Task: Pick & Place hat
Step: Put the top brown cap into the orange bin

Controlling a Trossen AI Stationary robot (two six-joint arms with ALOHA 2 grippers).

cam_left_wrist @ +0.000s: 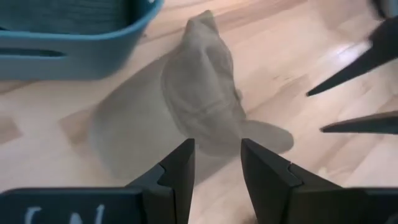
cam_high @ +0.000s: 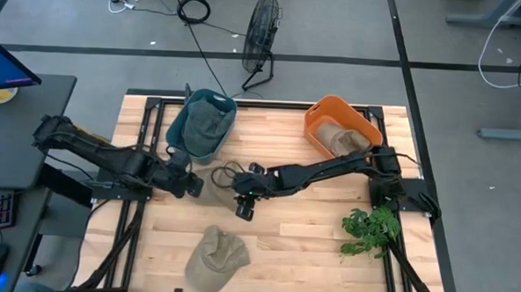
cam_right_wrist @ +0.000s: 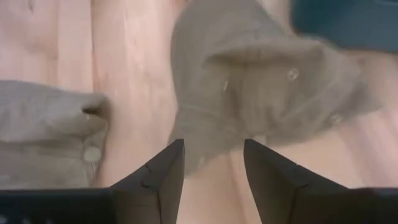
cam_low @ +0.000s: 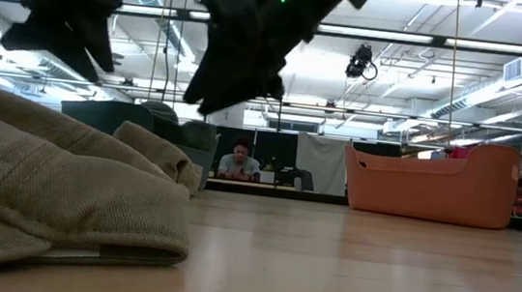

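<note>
While both grippers hang unclenched over the hat (cam_high: pixel 217 172) mid-table beside the teal bin (cam_high: pixel 201 126), the left gripper should descend squarely; the right gripper should stay clear.

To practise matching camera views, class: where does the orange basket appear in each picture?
High view: orange basket at the table's far right corner.
Low view: right of centre, standing on the wood.
Left wrist view: not in it.
Right wrist view: not in it.
Shared landmark: the teal basket, also in both wrist views.
</note>
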